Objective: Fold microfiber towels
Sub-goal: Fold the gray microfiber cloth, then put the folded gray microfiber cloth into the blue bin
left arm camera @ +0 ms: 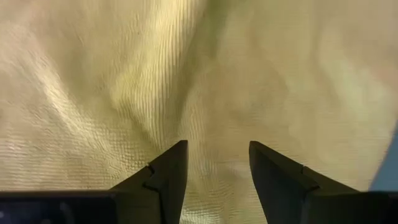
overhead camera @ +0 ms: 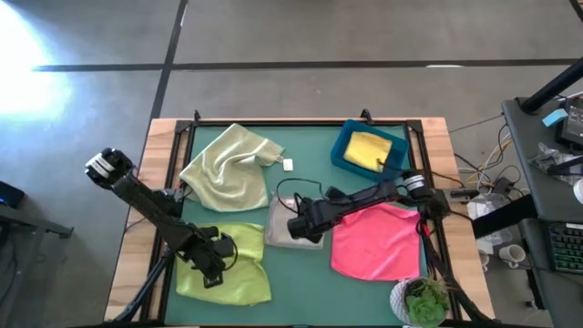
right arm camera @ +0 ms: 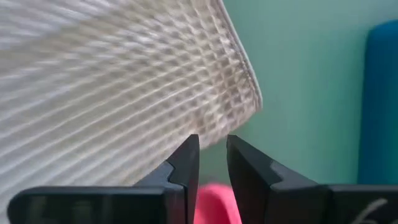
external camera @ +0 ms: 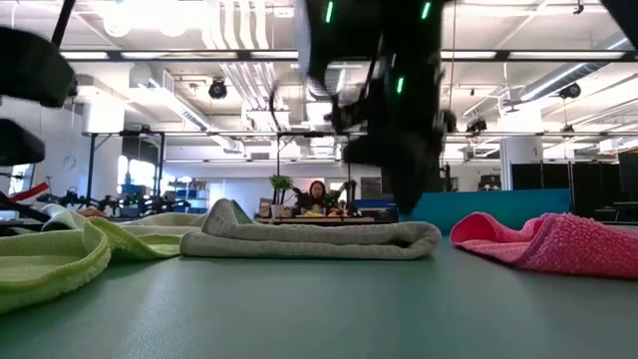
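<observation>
The grey towel (overhead camera: 290, 225) lies folded mid-bench, with the right gripper (overhead camera: 301, 226) above it, fingers pinching its edge. Left of it, the left gripper (overhead camera: 214, 260) sits over the lime towel (overhead camera: 235, 271), fingers apart. Better to pinch one lime corner cleanly before lifting.

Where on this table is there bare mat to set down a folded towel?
Bare mat lies along the far edge between the pale green towel and blue bin. The near half is crowded: lime towel, grey towel, pink towel, both arms.
</observation>
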